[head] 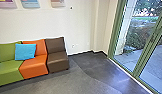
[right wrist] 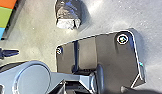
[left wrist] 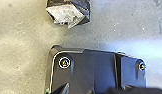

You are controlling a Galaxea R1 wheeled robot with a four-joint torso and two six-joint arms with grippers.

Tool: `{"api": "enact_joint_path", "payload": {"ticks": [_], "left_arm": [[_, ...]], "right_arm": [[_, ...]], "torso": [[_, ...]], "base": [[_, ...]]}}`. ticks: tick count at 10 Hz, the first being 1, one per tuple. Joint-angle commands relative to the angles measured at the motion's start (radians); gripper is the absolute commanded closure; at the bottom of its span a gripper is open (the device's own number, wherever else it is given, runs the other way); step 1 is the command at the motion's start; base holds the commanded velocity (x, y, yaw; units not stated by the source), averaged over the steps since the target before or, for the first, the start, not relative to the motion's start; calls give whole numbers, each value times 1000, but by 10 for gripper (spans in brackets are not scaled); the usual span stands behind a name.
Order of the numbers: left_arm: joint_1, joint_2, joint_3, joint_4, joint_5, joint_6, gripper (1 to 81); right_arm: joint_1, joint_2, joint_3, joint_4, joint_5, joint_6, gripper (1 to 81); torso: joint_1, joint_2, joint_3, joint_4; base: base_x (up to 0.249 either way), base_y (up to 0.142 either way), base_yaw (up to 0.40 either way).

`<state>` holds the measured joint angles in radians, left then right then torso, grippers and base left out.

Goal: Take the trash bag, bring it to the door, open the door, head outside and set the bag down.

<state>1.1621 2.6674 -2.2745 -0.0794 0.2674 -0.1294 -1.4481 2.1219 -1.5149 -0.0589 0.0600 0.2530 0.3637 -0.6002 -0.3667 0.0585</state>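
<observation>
Head view: two-tone floor (head: 72, 80) (colourful seats (head: 34, 68))

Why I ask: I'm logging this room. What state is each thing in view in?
Cushion: propped up.
Brown seat: upright, beside the orange seat.
Posters: up on the wall.
Glass door: looks shut.
Bundle: dark, creased, pale at one end; held or resting, cannot tell.

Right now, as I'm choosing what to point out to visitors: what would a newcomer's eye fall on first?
Probably the bright seats along the wall, green, orange and brown, with a blue cushion where green meets orange. Next comes the green-framed glass on the head view's right, with plants and paving beyond.
</observation>
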Motion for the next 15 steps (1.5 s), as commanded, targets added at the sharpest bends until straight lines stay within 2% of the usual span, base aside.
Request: {"api": "enact_joint_path", "payload": {"ticks": [1, 2, 6, 7, 10, 15], "left_arm": [[-97, -10, -42, -78, 76, -3, 10], [-107, -9, -46, -91, 81, -4, 10], [-167, 14, -88, -96, 142, -6, 10], [-179, 25, -105, -96, 154, -9, 10], [-199, 33, -108, -109, 167, -12, 10], [-219, 37, -108, -135, 171, -12, 10]], "right_arm": [[68, -72, 42, 13, -51, 20, 10], [80, -73, 49, 13, -52, 22, 10], [125, -95, 73, 13, -63, 25, 10], [131, -96, 73, 13, -65, 25, 10], [172, -123, 85, 11, -69, 42, 10], [312, -138, 118, 37, -183, 52, 10]], "torso": [[62, -97, 0, 0], [84, -131, 0, 0], [168, -265, 0, 0], [190, -300, -51, 0], [248, -393, -134, 0], [357, -563, -284, 0]], "base": [[0, 0, 0], [0, 0, 0], [0, 0, 0], [0, 0, 0], [0, 0, 0], [0, 0, 0]]}}
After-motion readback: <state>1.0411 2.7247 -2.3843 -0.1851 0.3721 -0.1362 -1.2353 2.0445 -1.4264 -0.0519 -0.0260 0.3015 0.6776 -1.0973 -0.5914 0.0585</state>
